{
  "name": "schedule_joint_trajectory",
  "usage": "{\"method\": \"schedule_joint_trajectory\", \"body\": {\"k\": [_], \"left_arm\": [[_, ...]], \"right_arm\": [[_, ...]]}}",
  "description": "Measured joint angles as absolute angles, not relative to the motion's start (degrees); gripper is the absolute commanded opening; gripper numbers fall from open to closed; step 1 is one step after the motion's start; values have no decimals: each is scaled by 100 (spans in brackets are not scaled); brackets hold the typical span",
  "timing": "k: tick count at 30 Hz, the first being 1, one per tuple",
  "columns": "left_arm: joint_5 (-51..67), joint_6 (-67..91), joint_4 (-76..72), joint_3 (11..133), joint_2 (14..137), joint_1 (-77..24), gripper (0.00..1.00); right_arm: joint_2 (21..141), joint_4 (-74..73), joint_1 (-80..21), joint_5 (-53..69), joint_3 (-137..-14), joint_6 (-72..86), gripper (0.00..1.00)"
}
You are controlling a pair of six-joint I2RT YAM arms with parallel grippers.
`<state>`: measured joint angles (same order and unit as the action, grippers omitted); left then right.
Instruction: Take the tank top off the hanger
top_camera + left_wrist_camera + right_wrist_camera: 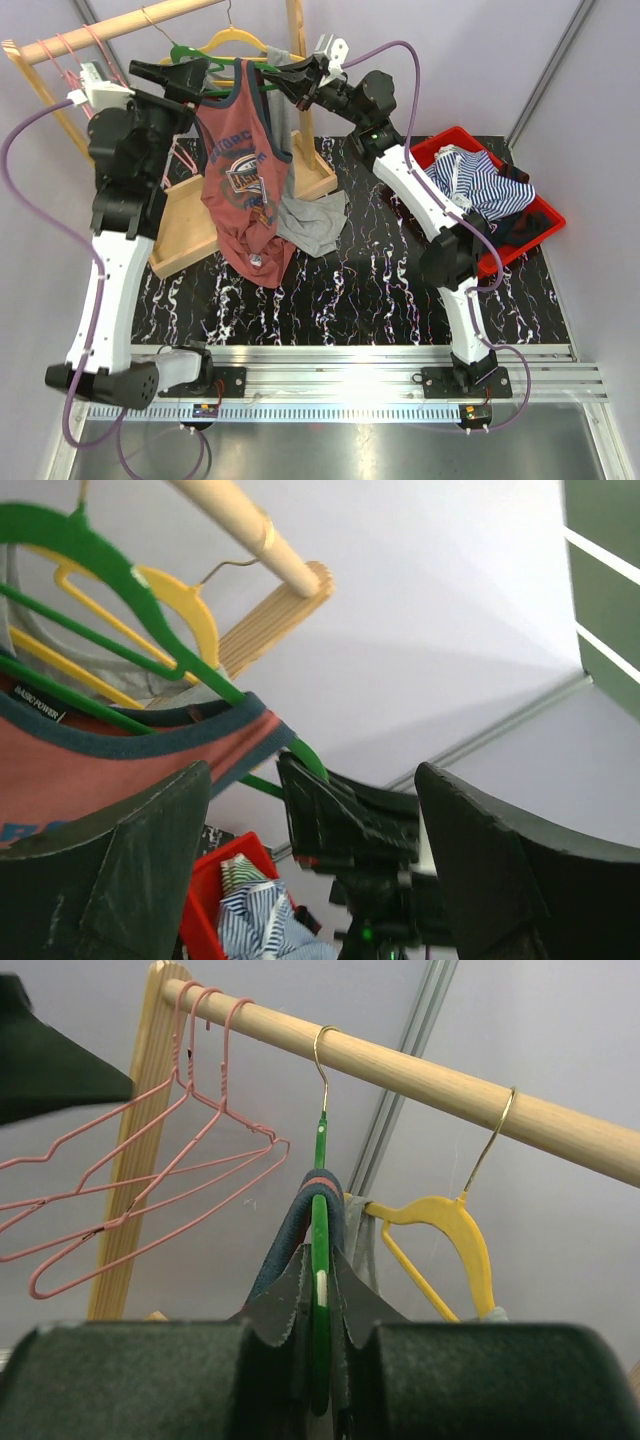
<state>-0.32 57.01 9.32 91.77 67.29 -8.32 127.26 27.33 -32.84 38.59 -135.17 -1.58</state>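
Note:
A red tank top (238,175) with navy trim hangs from a green hanger (215,58) on the wooden rod (120,28). My right gripper (286,79) is shut on the hanger's right end. In the right wrist view its jaws (320,1265) pinch the green bar (320,1230), and the navy strap (292,1222) loops over the bar just beyond them. My left gripper (203,83) stands open at the top's left shoulder. Seen from the left wrist, its fingers (130,870) spread wide with nothing between them, and the red fabric (90,775) lies just above the left one.
A yellow hanger (240,40) with a grey garment (315,222) hangs behind the green one. Pink wire hangers (150,1175) sit at the rod's left end. A red bin (540,215) of striped clothes stands at the right. The rack's wooden base (190,225) rests on the marbled table.

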Motion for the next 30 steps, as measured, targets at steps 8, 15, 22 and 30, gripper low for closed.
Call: {"method": "schedule_joint_trajectory", "body": {"k": [8,15,22,30], "left_arm": [[-628,6475,875,9336,7487,-701,84],[-537,6792,469,9813,8044,-425,81],[-336,6908,438,10132,8538,-327,80],[-141,6912,464,10149,8656,-220,79]], "right_arm": [[12623,2724,-3284,3894,-13279,-189,0],[12606,2727,-3284,3988,-13225,-176,0],[12604,2742,-3282,4016,-13198,-167,0],[12604,2768,-3264,4034,-13196,-117,0]]}}
